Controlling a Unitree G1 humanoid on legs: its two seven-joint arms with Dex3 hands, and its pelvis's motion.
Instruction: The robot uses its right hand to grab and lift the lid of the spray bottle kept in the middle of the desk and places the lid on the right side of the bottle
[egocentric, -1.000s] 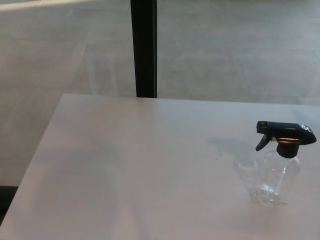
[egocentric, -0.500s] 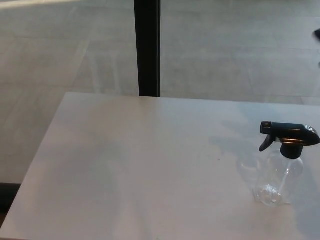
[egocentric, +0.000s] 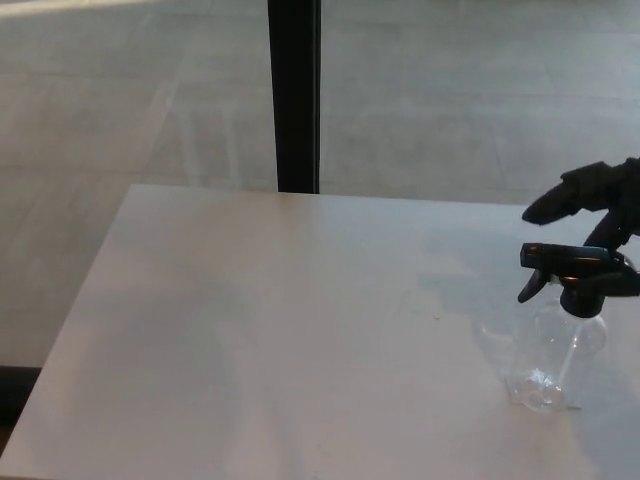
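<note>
A clear plastic spray bottle (egocentric: 550, 355) stands upright near the desk's right side. Its black trigger lid (egocentric: 575, 272) sits on the bottle's neck, nozzle pointing left. My right hand (egocentric: 592, 200) comes in from the right edge, just above and behind the lid. Its fingers (egocentric: 550, 205) are spread apart and hold nothing; the hand does not touch the lid. My left hand does not show.
The white desk (egocentric: 300, 330) fills the lower picture, its far edge at mid-height. Behind it a black vertical post (egocentric: 296, 95) stands against a grey floor. The bottle's faint shadow falls to its left.
My right hand has come into the picture from the right and now hovers over the lid. The bottle stands where it did half a second ago.
</note>
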